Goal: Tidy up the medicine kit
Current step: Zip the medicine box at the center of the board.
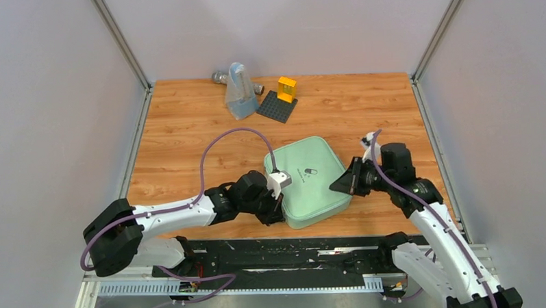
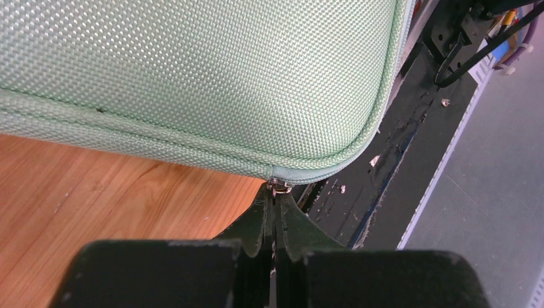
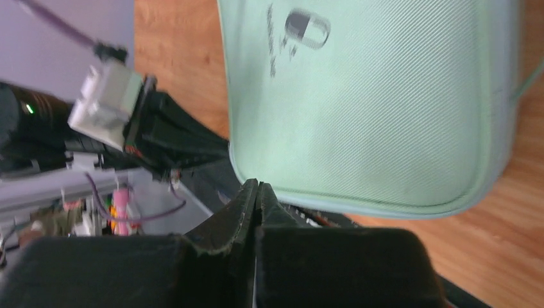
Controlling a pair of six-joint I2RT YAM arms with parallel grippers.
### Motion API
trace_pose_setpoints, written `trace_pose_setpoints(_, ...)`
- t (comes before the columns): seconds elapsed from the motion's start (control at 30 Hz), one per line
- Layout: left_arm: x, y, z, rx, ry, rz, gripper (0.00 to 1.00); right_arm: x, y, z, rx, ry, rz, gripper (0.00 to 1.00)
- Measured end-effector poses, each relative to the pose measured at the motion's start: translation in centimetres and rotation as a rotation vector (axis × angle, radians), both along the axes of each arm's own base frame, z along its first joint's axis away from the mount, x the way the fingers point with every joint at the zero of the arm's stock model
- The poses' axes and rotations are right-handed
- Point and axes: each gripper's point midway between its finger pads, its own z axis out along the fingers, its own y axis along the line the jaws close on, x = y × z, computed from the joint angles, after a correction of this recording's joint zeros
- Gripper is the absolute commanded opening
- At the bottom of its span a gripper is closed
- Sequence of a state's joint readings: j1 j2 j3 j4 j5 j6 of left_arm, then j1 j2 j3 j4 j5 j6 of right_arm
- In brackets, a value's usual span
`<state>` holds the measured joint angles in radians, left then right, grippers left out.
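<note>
The medicine kit (image 1: 311,182) is a mint-green zipped case with a small pill logo (image 3: 306,29), lying closed near the table's front edge. My left gripper (image 1: 279,212) is at its near-left corner. In the left wrist view the left gripper (image 2: 279,194) is shut on the metal zipper pull (image 2: 280,186), right under the case's rounded corner (image 2: 333,163). My right gripper (image 1: 340,185) hovers above the kit's right edge. In the right wrist view its jaws (image 3: 258,187) are pressed together beside the case rim (image 3: 359,204), with nothing visible between them.
At the back stand a translucent bluish pouch (image 1: 239,93), a dark grey studded baseplate (image 1: 277,106) with a yellow brick (image 1: 286,89), and a grey metal piece (image 1: 219,77). A black mounting strip (image 1: 294,248) runs along the near edge, just below the kit.
</note>
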<state>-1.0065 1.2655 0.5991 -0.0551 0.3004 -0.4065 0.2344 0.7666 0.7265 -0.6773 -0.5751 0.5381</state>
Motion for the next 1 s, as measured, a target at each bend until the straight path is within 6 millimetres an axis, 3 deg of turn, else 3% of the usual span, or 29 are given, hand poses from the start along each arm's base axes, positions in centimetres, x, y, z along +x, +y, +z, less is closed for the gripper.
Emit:
trace_pose_setpoints(0.17, 0.9, 0.7, 0.0, 0.020, 0.008, 0.038, 0.00, -6.0, 3.8, -3.8, -0.032, 0.144, 0.224, 0.00)
trace_pose_setpoints(0.33, 2.0, 1.5, 0.0, 0.032, 0.010, 0.082, 0.00, -9.0, 6.3, -6.1, -0.092, 0.221, 0.337, 0.00)
trace_pose_setpoints(0.47, 2.1, 1.6, 0.0, 0.034, 0.014, 0.086, 0.00, -8.6, 7.5, -8.9, -0.192, 0.255, 0.330, 0.00)
trace_pose_setpoints(0.6, 1.6, 1.3, 0.3, 0.014, 0.033, 0.063, 0.00, -6.6, 8.1, -10.7, -0.250, 0.261, 0.269, 0.00)
trace_pose_setpoints(0.8, 0.6, 0.1, 0.6, -0.052, 0.034, 0.026, 0.00, -4.5, 9.5, -10.5, -0.245, 0.204, 0.243, 0.00)
trace_pose_setpoints(1.0, 0.7, -0.5, 0.6, -0.077, 0.042, 0.045, 0.00, -3.9, 10.2, -10.0, -0.219, 0.170, 0.243, 0.00)
